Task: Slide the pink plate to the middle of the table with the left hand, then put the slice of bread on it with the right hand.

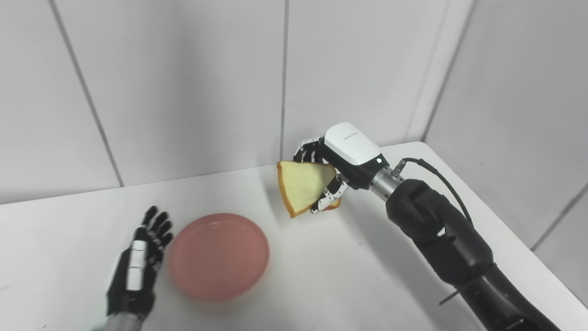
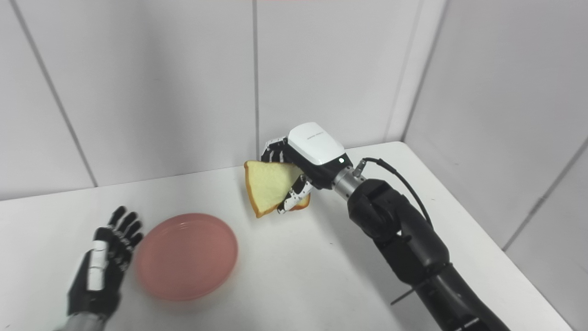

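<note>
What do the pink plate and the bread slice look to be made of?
Pink plate: probably plastic, matte, uniform colour with soft ringed ridges, no glaze shine. Slice of bread: possibly a foam or plastic replica; it stays stiff and flat in the right hand, with an even orange crust.

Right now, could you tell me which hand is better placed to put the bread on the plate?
The right hand: it already holds the bread above the table, while the left hand rests open beside the pink plate.
</note>
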